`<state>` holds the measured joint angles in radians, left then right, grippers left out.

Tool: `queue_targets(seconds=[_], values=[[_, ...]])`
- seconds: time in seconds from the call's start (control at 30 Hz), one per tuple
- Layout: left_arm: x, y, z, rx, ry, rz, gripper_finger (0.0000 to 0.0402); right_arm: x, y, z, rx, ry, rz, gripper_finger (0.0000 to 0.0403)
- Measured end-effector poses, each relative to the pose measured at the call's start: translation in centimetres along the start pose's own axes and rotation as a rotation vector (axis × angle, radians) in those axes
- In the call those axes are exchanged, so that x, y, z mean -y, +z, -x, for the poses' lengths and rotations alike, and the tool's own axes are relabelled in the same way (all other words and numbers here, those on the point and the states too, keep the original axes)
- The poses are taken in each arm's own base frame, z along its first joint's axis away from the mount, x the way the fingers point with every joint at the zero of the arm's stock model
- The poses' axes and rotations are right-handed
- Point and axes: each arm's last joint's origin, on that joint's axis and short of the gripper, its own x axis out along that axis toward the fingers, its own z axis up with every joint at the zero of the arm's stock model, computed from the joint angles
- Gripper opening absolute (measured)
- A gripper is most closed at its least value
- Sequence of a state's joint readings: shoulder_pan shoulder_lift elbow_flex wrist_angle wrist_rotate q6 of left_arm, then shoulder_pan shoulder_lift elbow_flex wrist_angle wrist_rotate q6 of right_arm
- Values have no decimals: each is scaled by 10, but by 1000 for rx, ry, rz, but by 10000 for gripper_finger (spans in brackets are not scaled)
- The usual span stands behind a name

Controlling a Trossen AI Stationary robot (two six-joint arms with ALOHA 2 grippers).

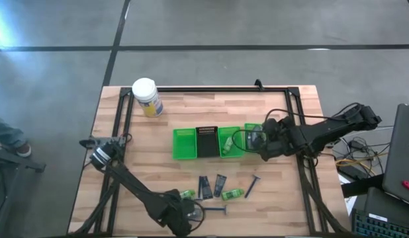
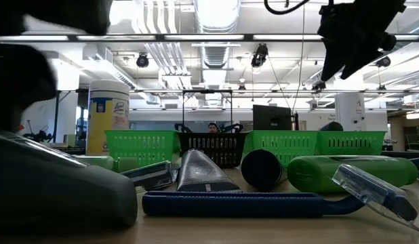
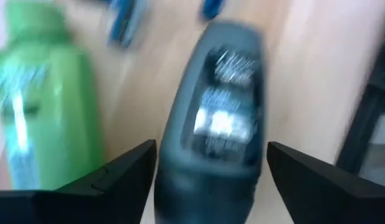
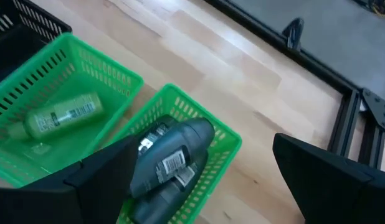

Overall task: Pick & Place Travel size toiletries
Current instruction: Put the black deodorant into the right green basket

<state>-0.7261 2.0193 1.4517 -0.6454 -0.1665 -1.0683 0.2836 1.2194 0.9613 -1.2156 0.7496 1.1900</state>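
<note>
Toiletries are mid-sort: the right gripper (image 4: 199, 180), fingers spread, hangs over grey tubes (image 4: 171, 165) in the rightmost basket (image 4: 227, 140); the left gripper (image 3: 211, 165), fingers wide, straddles a grey tube (image 3: 220, 118) on the bench (image 1: 158, 192), and should close next.

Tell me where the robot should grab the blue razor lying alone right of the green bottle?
Grab the razor by the middle of its thin handle, probably straight down from above, fingers across it. It lies flat and slanted on the table, with bare wood either side; the green bottle sits near one end.

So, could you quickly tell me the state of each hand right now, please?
Left hand: open, fingers either side of a grey tube, not closed on it.
Right hand: open, above the basket holding grey tubes.
</note>
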Motion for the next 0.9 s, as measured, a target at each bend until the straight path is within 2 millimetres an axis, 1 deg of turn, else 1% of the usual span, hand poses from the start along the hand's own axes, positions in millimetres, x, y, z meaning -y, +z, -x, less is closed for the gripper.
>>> queue_targets(seconds=[0.1, 0.23, 0.33, 0.4, 0.47, 0.53, 0.57, 0.7, 0.77, 0.83, 0.9], values=[[1, 2, -2, 25, -19, -68, 284, -2, -2, -1, -28, 25, -11, 368], [-8, 0, -9, -24, -24, -84, 247, -17, -5, 2, -66, 183, 11, 368], [-11, -2, -10, -65, -41, -111, 219, -31, -2, 7, -96, 355, -8, 368], [-11, -2, -9, -66, -43, -132, 217, -42, 1, 11, -142, 513, -31, 368], [-12, -2, -2, -60, -39, -134, 217, -53, 5, 16, -193, 694, -60, 368], [-18, -2, 10, -38, 17, -128, 217, -62, 8, 21, -225, 848, -99, 368], [-21, 0, 20, -11, 42, -118, 217, -65, 9, 23, -231, 903, -123, 368], [-33, 16, 73, 225, 101, -53, 217, -72, 9, 21, -229, 1025, -210, 368], [-39, 29, 93, 342, 98, -54, 217, -76, 10, 16, -217, 1085, -268, 368], [-47, 45, 104, 400, 89, -68, 217, -84, 13, 12, -206, 1162, -311, 368], [-59, 67, 106, 438, 89, -69, 217, -91, 12, 7, -211, 1176, -314, 368]])
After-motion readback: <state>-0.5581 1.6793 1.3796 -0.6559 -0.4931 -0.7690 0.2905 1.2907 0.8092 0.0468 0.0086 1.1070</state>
